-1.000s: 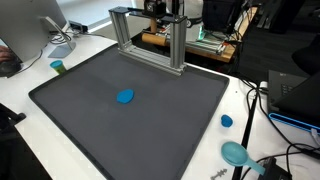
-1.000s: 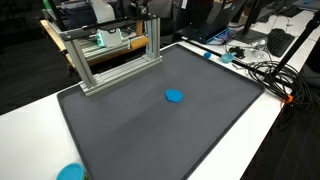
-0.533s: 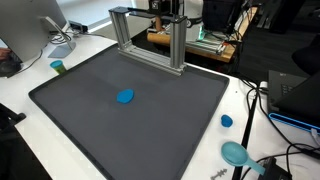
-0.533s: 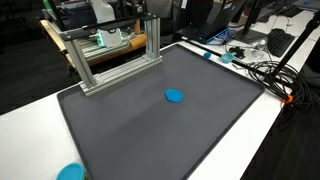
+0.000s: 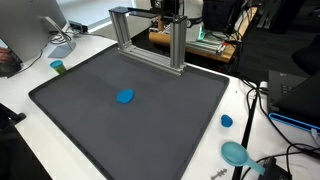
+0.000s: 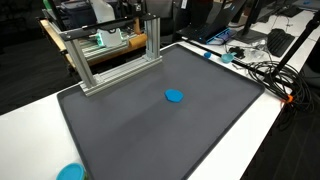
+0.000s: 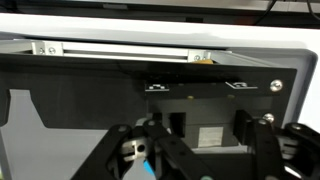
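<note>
Gripper (image 7: 200,160) fingers apart, nothing between them. It sits high behind the aluminium frame (image 5: 150,30), touching nothing. The frame stands on the edge of the dark mat (image 5: 170,130) on the robot's side. Blue disc (image 5: 125,97) lies near the mat's middle, well apart from the gripper.

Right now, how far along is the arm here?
Done: nothing that shows; the blue disc lies alone in the middle of the mat. In hand: the gripper sits back by the aluminium frame, jaws apart, holding nothing. Left: any reach, grasp or move, all of it.
</note>
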You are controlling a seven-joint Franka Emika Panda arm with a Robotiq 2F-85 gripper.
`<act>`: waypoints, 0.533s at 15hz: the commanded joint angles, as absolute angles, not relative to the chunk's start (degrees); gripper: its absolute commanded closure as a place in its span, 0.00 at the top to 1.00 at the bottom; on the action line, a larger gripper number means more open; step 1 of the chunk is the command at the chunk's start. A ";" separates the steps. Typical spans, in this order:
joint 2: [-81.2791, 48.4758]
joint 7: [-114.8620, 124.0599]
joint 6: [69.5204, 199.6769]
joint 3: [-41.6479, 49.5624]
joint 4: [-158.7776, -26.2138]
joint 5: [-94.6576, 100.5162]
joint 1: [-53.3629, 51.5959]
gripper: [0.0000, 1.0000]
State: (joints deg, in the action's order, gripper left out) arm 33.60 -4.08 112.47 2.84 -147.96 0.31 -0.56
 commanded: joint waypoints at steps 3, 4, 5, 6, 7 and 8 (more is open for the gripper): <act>39.46 -4.73 109.00 3.76 -148.22 0.39 1.06 1.00; 39.51 -5.15 107.99 4.04 -147.42 0.85 1.53 1.00; 38.55 -6.50 107.08 4.74 -146.04 0.97 1.70 1.00; 37.68 -8.03 106.48 5.40 -144.89 0.96 1.61 1.00; 36.83 -9.53 106.08 6.03 -143.83 0.80 1.45 1.00; 34.95 -11.89 105.91 6.81 -142.50 -0.04 0.53 1.00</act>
State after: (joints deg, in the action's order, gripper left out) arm 37.23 -6.66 109.27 4.69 -146.27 0.73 1.66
